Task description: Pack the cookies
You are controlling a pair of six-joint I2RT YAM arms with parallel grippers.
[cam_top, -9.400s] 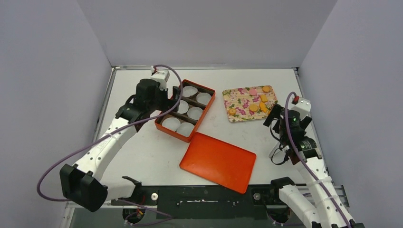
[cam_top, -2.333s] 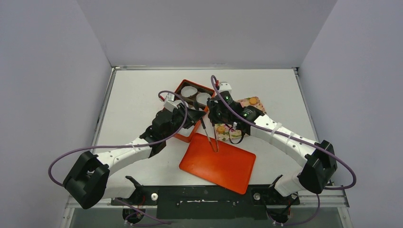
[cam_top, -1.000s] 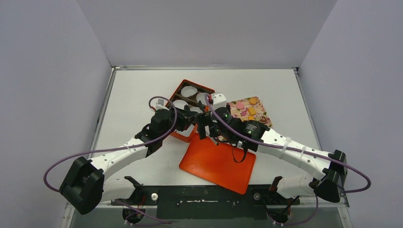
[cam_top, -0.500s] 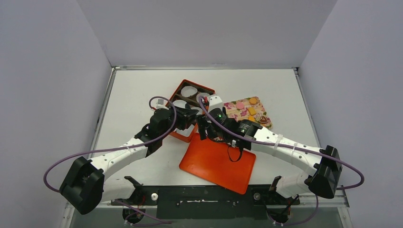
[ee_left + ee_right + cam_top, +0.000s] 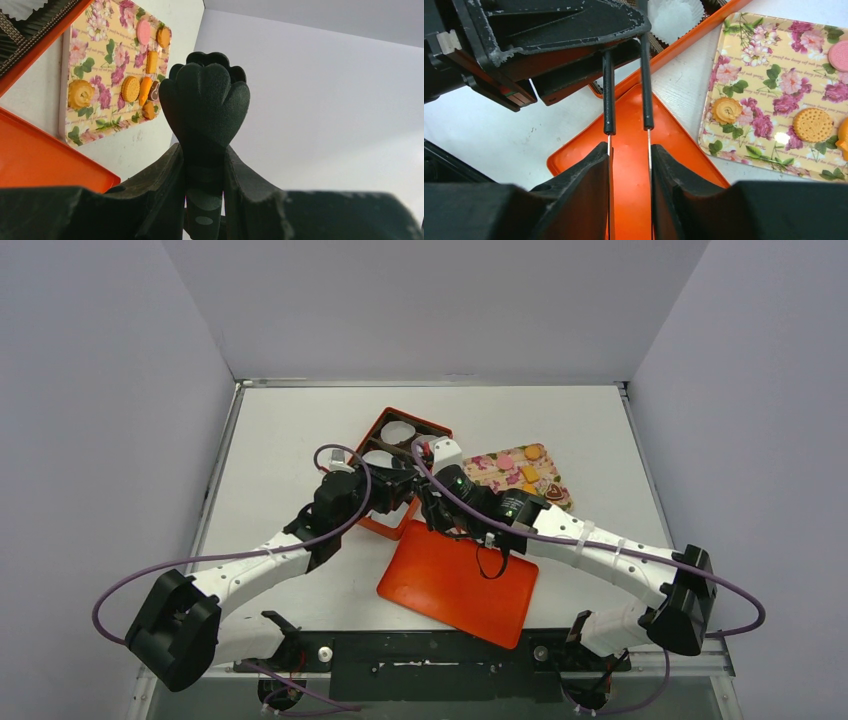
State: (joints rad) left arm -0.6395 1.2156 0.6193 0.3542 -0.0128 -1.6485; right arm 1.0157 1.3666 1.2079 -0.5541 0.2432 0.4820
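Note:
The cookies (image 5: pixel 528 472) lie on a floral tray (image 5: pixel 497 462) right of centre; in the right wrist view two round orange ones (image 5: pixel 813 125) and a pink one (image 5: pixel 839 55) show. Both grippers meet over the table's middle, on a pair of tongs. My left gripper (image 5: pixel 204 165) is shut on the tongs' black lobed end (image 5: pixel 205 100). My right gripper (image 5: pixel 629 150) has its fingers pressed against the tongs' two thin arms (image 5: pixel 608 100) from outside. From above, the left gripper (image 5: pixel 395 488) and the right gripper (image 5: pixel 432 502) nearly touch.
An orange box (image 5: pixel 398 430) with white paper cups (image 5: pixel 674 15) stands behind the grippers. Its flat orange lid (image 5: pixel 455 585) lies in front, under the tongs. The floral tray (image 5: pixel 749 65) lies right of the box.
The right gripper's jaws have narrowed onto the tongs' two arms over the last second, and it has edged toward the left gripper. The left gripper is just starting to open.

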